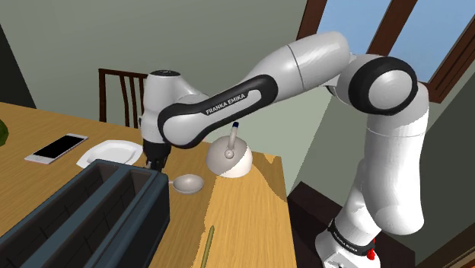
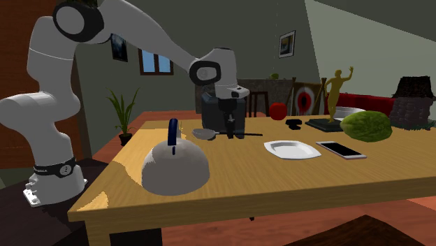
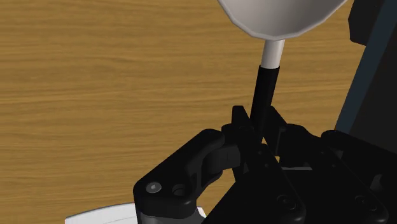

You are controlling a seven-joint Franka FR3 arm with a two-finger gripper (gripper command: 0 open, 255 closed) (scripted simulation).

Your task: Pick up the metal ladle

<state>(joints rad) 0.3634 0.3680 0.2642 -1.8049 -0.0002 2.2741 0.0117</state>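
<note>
Hidden bits of the ladle point(image 3: 272, 60)
The wrist view's edge cuts off the ladle's bowl, and the handle's end hides inside the gripper point(image 3: 257, 124). In the shoulder view the handle cannot be made out.

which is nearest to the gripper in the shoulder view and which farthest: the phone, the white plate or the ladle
1. ladle: handle clasped in the gripper, bowl just toward that view's right.
2. white plate: a little off, toward that view's left.
3. phone: farther left, beyond the plate.

On table point(image 1: 243, 221), ladle point(image 1: 187, 183) lies seemingly between bin point(image 1: 91, 213) and dome point(image 1: 240, 164).
</note>
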